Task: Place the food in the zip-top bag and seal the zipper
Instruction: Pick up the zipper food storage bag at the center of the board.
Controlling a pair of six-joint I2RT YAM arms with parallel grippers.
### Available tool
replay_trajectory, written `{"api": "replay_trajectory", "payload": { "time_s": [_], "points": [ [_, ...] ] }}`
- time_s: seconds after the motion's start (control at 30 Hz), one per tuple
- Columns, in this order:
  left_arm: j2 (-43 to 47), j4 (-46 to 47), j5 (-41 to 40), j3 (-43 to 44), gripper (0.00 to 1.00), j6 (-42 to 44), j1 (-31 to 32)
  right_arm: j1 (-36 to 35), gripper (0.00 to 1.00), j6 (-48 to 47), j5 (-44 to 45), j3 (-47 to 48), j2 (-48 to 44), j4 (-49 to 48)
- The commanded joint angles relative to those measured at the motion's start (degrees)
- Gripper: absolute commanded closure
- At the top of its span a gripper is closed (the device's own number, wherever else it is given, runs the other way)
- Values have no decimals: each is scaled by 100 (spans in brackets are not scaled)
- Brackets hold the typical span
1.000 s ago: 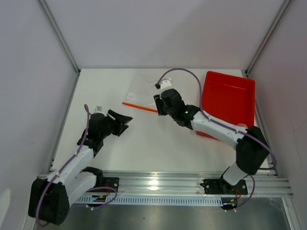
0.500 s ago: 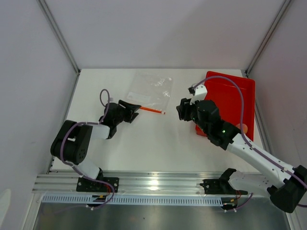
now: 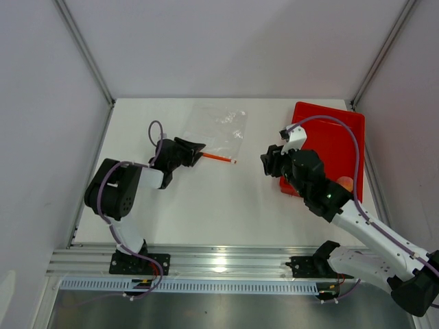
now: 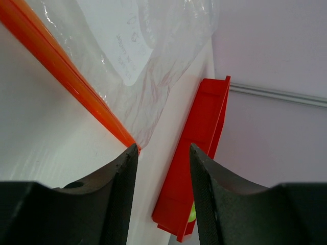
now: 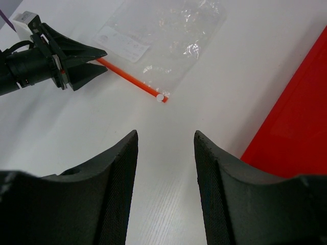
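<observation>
My left arm is folded tight, elbow drawn back near its base and forearm low along the surface (image 3: 206,212), pointing right. My left gripper (image 4: 163,148) is partly open, and bare surface shows through the gap between its 2 fingers. It lies at the left end of the zipper (image 3: 218,157). From my left wrist the orange strip runs down to the tip of 1 finger, but I cannot tell whether it touches. Seen from my right wrist, that end sits in the mouth of the parted fingers, which are not closed on it.

My right arm stretches far forward and to the left, its wrist beside the left edge of the red tray (image 3: 326,133). My right gripper (image 5: 165,135) is about half open and holds nothing, with only white surface beneath it.

The zip-top bag (image 3: 221,125) lies flat and crinkled at the back of the surface, its zipper along the near edge and a small white tab (image 5: 160,97) at the right end.

My right forearm covers part of the tray. An orange-pink fruit (image 3: 345,183) peeks out beside it. My left wrist view catches a green sliver (image 4: 191,214) at the tray's corner, too little to name.
</observation>
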State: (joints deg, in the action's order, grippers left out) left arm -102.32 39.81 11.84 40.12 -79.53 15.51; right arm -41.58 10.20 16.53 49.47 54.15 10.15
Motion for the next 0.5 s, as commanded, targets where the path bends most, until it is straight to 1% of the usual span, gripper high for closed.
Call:
{"api": "replay_trajectory", "payload": {
  "time_s": [0.0,0.07,0.2,0.3,0.47],
  "points": [
    [-51,-297,-155,295,53,69,66,45,50,-114,-36,-52,-71,-250],
    [-86,-465,-164,382,52,60,84,63,50,-106,-54,-69,-54,-268],
    [-95,-1009,-330,541,47,86,137,80,50,-114,-63,-87,-71,-303],
    [-104,-1273,-436,681,45,165,163,71,50,-123,-63,-104,-133,-312],
    [-174,-1301,-586,769,43,245,172,89,50,-123,-63,-166,-177,-356]
  ]
}}
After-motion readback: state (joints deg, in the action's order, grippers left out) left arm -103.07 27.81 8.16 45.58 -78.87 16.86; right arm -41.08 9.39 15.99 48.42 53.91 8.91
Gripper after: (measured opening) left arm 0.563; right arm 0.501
